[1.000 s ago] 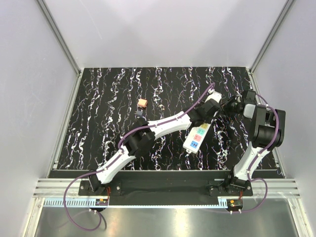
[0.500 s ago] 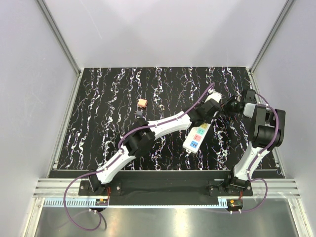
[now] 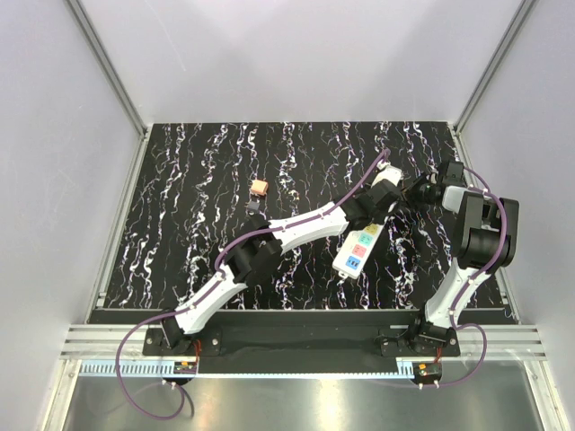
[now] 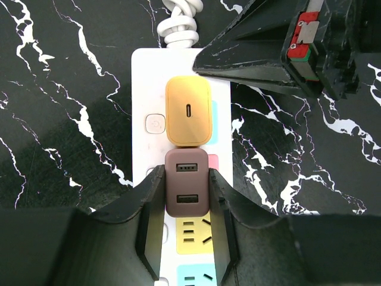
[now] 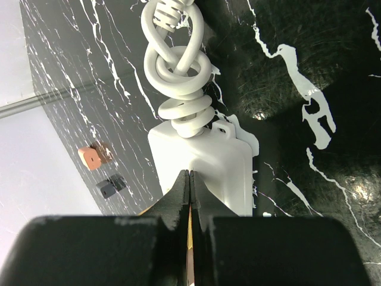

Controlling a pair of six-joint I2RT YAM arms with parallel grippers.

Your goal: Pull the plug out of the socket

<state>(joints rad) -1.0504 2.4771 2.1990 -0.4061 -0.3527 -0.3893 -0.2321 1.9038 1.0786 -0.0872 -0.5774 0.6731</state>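
Observation:
The white power strip (image 3: pixel 358 247) lies at mid-right of the table, its coiled cord stub (image 5: pixel 178 71) at the far end. In the left wrist view an orange plug (image 4: pixel 187 111) and a mauve two-port plug (image 4: pixel 186 202) sit in the strip (image 4: pixel 143 89). My left gripper (image 4: pixel 185 179) is shut on the mauve plug, one finger on each side. My right gripper (image 5: pixel 189 174) is shut, its tips pressed on the strip's cord end (image 5: pixel 220 167); it also shows in the left wrist view (image 4: pixel 202 62). A small orange-peach plug (image 3: pixel 259 187) lies loose on the table.
A small dark grey block (image 3: pixel 254 206) lies just in front of the loose peach plug; both show in the right wrist view, the peach plug (image 5: pixel 89 158) above the grey block (image 5: pixel 107 188). Grey walls enclose the black marbled table (image 3: pixel 180 233).
The right wrist has shifted very slightly. The left gripper, the strip and the plugs have not visibly moved.

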